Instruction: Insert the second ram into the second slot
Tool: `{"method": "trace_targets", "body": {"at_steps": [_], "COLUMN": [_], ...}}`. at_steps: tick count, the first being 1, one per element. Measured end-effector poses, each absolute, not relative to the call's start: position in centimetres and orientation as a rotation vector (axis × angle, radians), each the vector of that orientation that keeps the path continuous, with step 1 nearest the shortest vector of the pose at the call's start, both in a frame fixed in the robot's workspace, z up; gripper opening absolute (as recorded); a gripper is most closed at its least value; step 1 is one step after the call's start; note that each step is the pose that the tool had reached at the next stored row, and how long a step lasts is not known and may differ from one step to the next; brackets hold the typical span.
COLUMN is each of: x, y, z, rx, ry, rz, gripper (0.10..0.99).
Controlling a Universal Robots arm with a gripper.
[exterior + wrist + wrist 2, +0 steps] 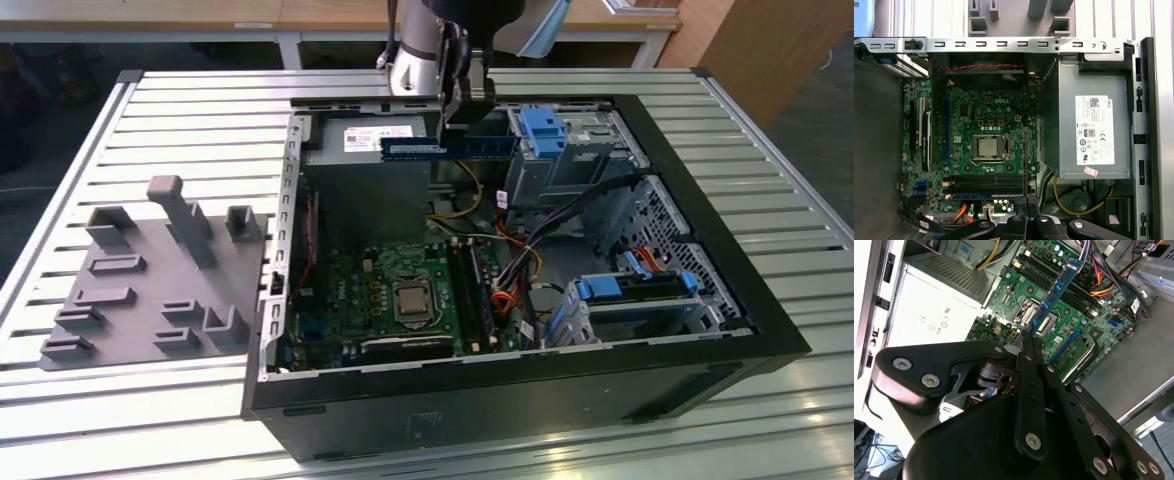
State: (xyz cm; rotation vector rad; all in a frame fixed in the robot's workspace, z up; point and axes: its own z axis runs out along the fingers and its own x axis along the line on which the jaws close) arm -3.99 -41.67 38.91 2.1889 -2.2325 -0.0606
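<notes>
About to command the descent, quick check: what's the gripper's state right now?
The gripper is closed, holding the second ram in the air above the motherboard.

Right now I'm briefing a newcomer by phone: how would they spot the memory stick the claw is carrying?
Find the open black computer case on the slatted metal table. Near its grey power supply box, the black claw grips a thin, flat blue circuit-board stick. Unlike everything seated on the green motherboard below, it hangs in the air.
</notes>
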Motion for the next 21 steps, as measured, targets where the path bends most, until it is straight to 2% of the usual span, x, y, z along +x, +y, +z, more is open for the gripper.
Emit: {"method": "trace_targets", "body": {"at_steps": [21], "x": [-3.98], "y": [-41.67], "z": [38.91], "rx": [2.162], "ry": [-2.260], "rz": [-0.061], "gripper": [0.118]}}
